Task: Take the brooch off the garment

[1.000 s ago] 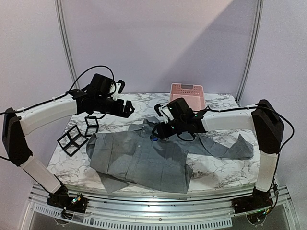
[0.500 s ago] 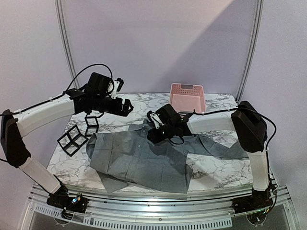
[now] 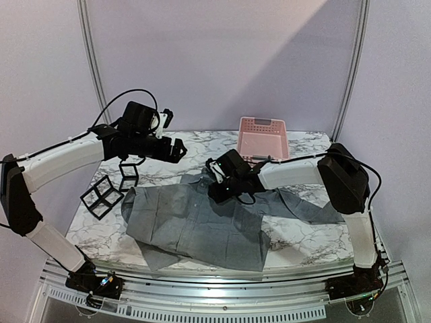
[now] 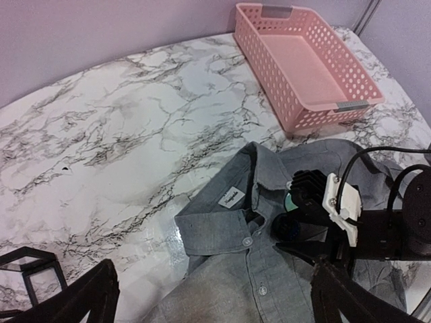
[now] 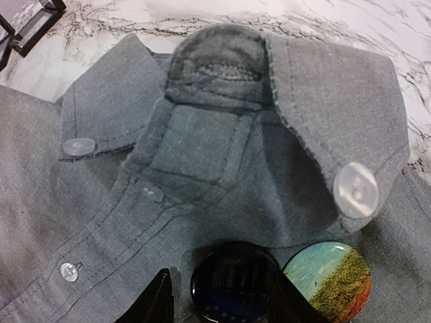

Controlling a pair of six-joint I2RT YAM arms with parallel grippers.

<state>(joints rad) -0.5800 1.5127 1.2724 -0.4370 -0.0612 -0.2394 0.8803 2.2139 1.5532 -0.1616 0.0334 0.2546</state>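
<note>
right arm (image 3: 296, 173) low, jaws astride brooch (image 5: 232, 282) | left arm (image 3: 67, 161) raised

Reads as a robotics lab test cell. Evidenced by a white-and-black left arm (image 3: 67, 158) and right arm (image 3: 303, 171), bolted side by side on a slotted aluminium rail (image 3: 222, 296) along the near edge of a marble-patterned surface (image 3: 303, 239). Closed in at the back by plain pale lilac panels (image 3: 222, 60), with bare metal poles (image 3: 92, 67) rising on either side. No household or shop furnishing in frame, just staged props: a grey garment (image 3: 195, 222) spread flat, a pink basket (image 3: 263, 134) at the far edge, and black wire cube frames (image 3: 102, 195) to the left.
</note>
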